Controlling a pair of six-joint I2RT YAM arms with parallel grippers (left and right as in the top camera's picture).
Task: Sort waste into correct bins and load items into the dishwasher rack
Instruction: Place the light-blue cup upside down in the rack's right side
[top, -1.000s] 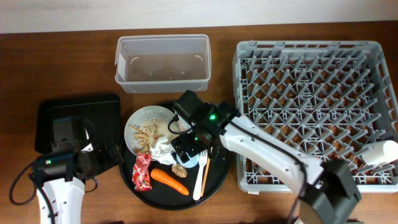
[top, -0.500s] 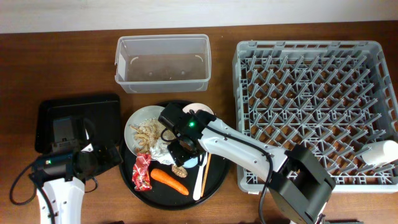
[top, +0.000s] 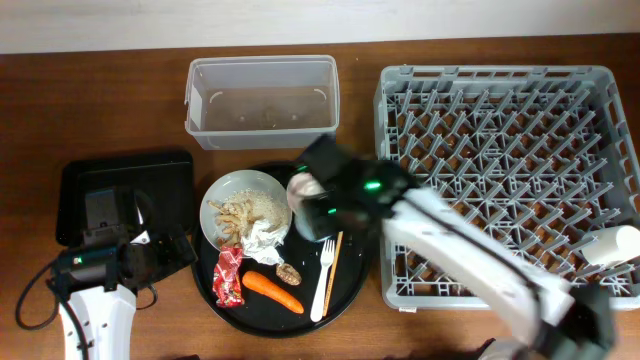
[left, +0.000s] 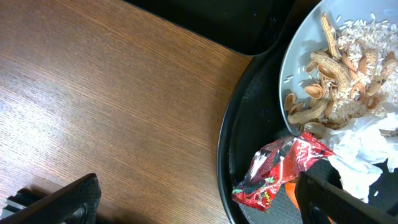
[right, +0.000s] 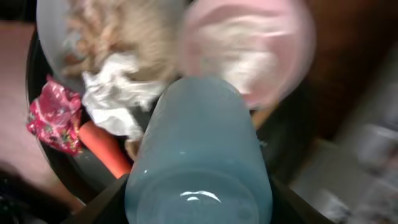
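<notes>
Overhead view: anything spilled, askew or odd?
Nothing spilled on the table. Two oddities: the white cup appears to lie on its side at the dishwasher rack's right edge, and the crumpled tissue drapes over the pale green plate's rim onto the round black tray. The right gripper holds the light blue cup, blurred overhead.

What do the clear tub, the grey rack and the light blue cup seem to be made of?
Clear tub: glossy transparent plastic; the table shows through it. Grey rack: matte moulded plastic, a grid with pegs. Light blue cup: probably smooth plastic, translucent with a soft highlight, though blur leaves that open.
</notes>
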